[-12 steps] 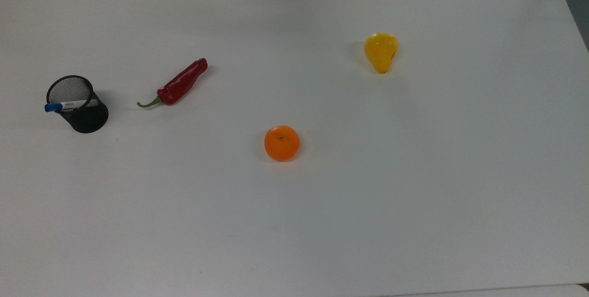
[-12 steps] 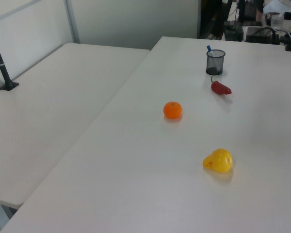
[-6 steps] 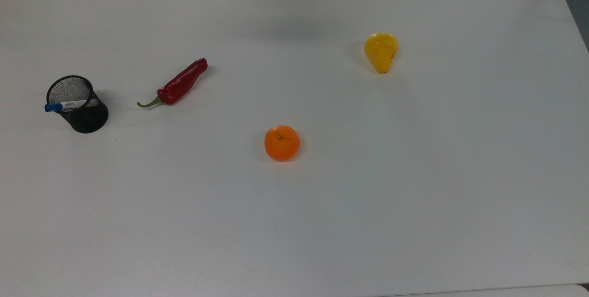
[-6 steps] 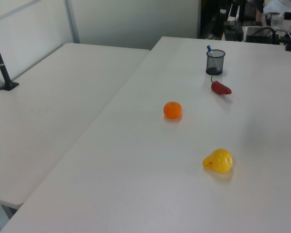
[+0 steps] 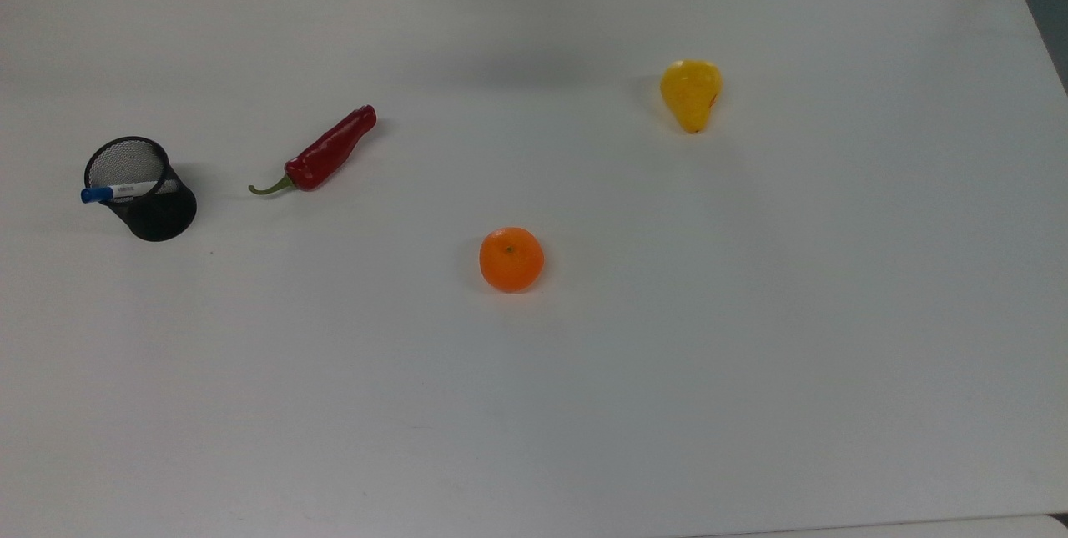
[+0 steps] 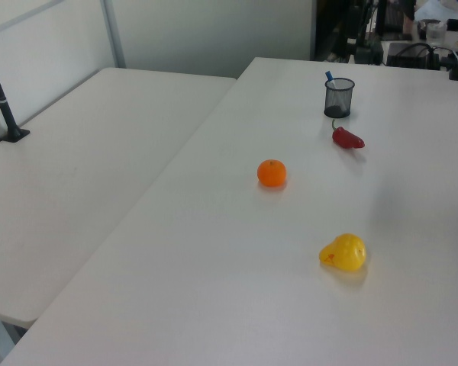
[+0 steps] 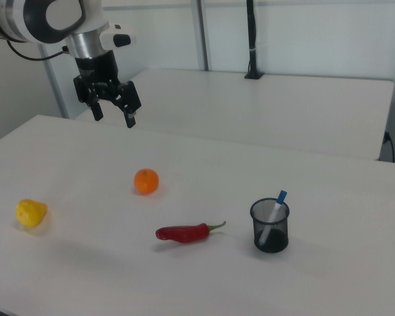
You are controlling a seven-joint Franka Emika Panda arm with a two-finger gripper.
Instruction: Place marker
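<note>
Nothing on the table (image 5: 751,354) has shifted since the earlier frames. Marker (image 5: 125,189) stands tilted inside the black mesh pen cup (image 5: 150,204), blue cap poking above the rim, at the top view's far left. Red chili (image 5: 321,153) lies just right of the cup; orange (image 5: 511,258) mid-table; yellow pear (image 5: 691,93) further right. In the right view, the gripper (image 7: 113,113) hangs above the table beyond the orange, fingers spread, holding nothing.
</note>
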